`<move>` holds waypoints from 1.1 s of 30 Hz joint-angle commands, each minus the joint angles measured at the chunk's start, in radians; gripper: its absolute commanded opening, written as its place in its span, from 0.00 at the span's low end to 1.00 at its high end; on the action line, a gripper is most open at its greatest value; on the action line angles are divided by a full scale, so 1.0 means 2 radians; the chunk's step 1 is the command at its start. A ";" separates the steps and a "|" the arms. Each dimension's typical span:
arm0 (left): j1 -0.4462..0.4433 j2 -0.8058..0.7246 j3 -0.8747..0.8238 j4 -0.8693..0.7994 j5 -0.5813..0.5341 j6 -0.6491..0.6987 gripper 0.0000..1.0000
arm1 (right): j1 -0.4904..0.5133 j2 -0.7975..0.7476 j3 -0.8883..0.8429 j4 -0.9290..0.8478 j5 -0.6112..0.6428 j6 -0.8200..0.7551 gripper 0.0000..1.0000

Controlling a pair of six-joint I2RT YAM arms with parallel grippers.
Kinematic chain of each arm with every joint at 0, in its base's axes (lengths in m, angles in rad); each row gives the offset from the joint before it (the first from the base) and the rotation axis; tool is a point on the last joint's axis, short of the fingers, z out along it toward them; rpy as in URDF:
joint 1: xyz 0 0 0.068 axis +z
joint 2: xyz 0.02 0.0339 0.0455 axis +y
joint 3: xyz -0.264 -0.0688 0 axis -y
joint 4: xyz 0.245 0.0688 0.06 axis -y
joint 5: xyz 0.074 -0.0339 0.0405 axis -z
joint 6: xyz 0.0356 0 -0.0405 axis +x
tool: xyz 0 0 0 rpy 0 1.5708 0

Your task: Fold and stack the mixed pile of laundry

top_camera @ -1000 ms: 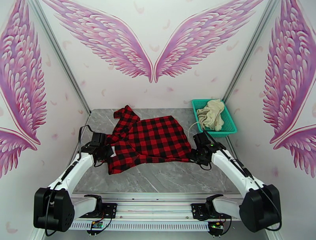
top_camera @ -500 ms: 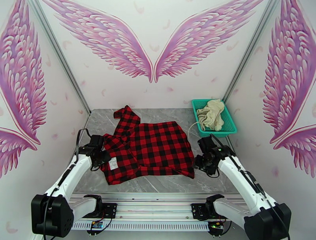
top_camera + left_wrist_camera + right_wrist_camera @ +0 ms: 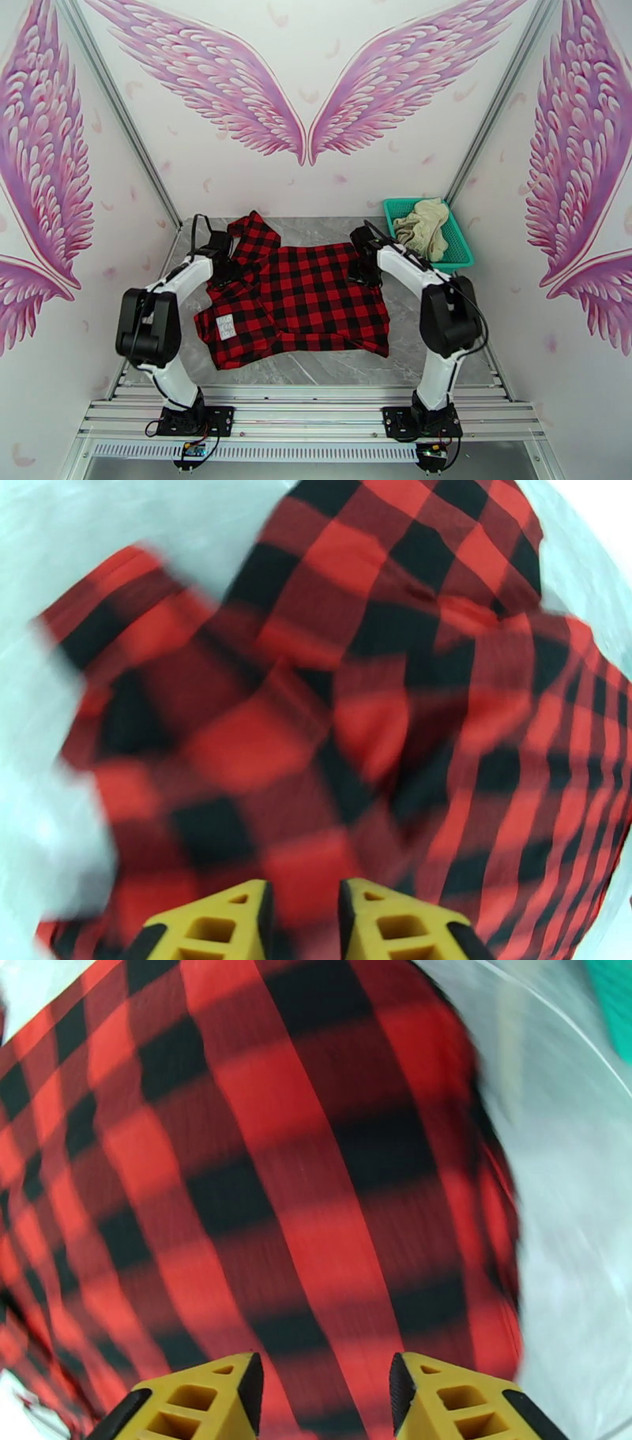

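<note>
The red-and-black check shirt (image 3: 304,304) lies spread on the grey table (image 3: 332,367), its white label (image 3: 227,326) facing up near the left hem. The cream cloth (image 3: 423,225) sits bunched in the teal basket (image 3: 466,256). My left gripper (image 3: 225,267) hovers over the shirt's far-left part; in the left wrist view the left gripper (image 3: 304,922) has its yellow fingertips a little apart, with blurred check fabric (image 3: 332,717) beyond. My right gripper (image 3: 363,270) is over the far-right corner; in the right wrist view the right gripper (image 3: 324,1402) stands open above the shirt (image 3: 261,1197).
The basket stands at the table's back right corner, close to my right arm. A sleeve (image 3: 254,229) reaches toward the back wall. Bare table shows in front of the shirt and along its right side (image 3: 569,1197).
Both grippers let go of the shirt's near corners and swung to its far side. The shirt has slid nearer and its left part now shows the label.
</note>
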 commanded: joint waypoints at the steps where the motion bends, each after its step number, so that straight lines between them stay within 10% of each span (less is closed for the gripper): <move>1: -0.007 0.068 0.068 0.015 0.007 -0.003 0.26 | 0.000 0.062 0.063 0.002 0.005 -0.015 0.45; 23: 0.002 0.432 0.524 -0.032 0.069 -0.063 0.21 | -0.055 0.325 0.395 -0.116 0.031 0.053 0.46; 33: 0.012 0.389 0.623 -0.066 0.110 0.004 0.37 | -0.055 0.242 0.371 -0.088 -0.034 0.001 0.54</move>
